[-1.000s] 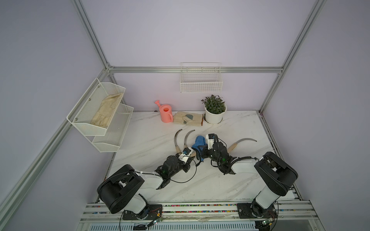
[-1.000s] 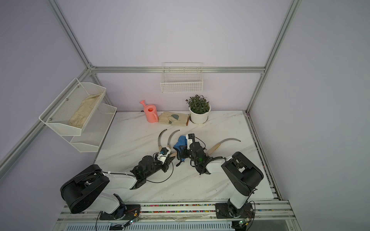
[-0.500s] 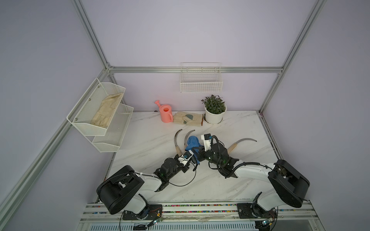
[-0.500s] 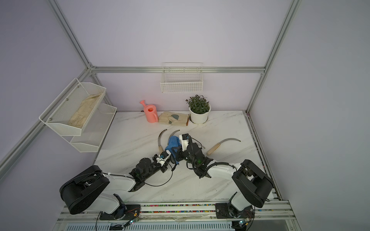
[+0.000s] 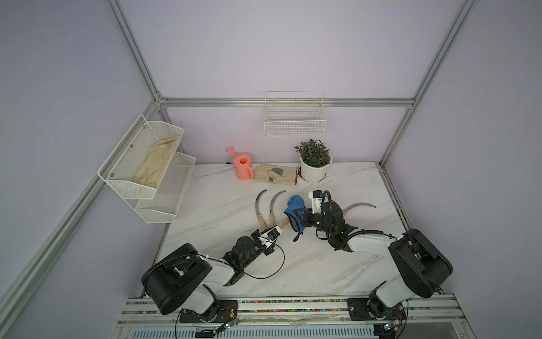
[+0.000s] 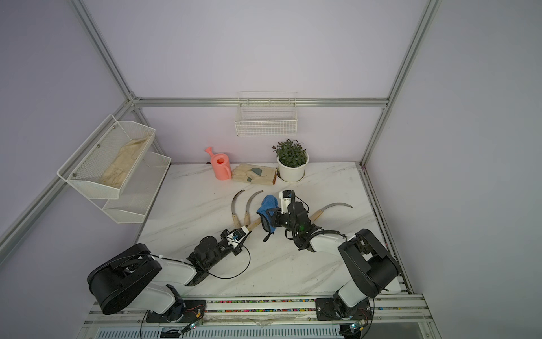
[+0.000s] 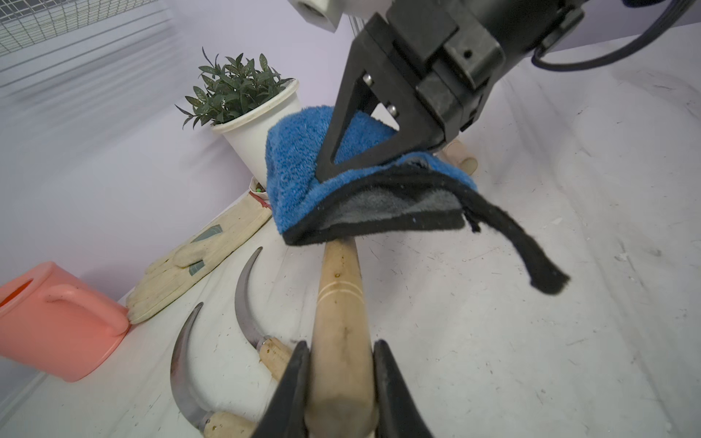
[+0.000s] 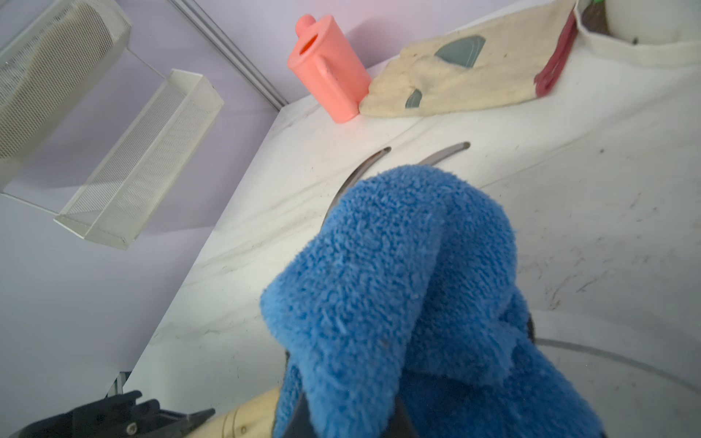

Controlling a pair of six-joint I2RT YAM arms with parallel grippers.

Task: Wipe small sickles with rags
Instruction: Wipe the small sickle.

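At the middle of the counter [image 5: 322, 264], the left gripper [image 7: 341, 343] pinches the wooden handle of a small sickle [image 7: 339, 292], whose long axis points between one and two o'clock in both top views. The right gripper [image 7: 328, 168], clamped on the blue rag [image 7: 297, 159], holds it over the hidden blade.

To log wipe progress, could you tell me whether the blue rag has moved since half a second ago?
Yes. The blue rag has shifted away from the two lying sickles, towards the lone sickle.
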